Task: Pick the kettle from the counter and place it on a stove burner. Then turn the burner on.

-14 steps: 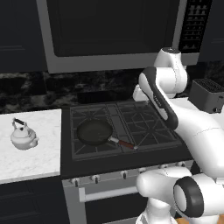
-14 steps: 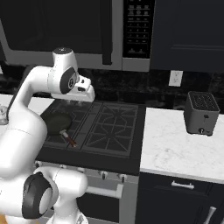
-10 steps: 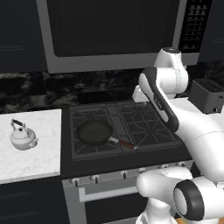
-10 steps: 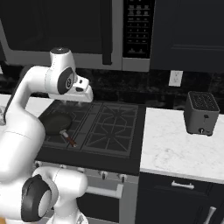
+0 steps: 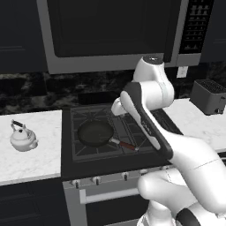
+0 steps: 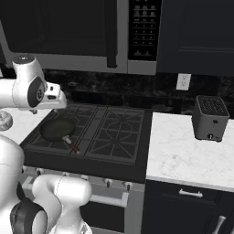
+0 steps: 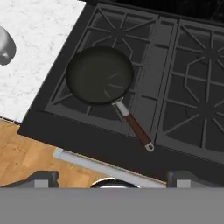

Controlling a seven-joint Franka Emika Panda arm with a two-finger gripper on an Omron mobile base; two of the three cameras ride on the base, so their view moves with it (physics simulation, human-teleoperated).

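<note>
We see the small silvery-white kettle (image 5: 23,138) upright at the left of the frame on the white marble counter (image 5: 31,161), dark handle arched above, beside the black stove burners (image 5: 95,115).

Black frying pan (image 7: 99,75) on front-left grate; kettle (image 7: 6,47) at left edge

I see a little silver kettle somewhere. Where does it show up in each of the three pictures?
Left base view: the kettle stands at far left on the white counter.
Right base view: a sliver of it at the left edge, behind the arm.
Hand view: cut off at the upper left edge.
Shared landmark: the black frying pan, on the stove beside that counter.
</note>
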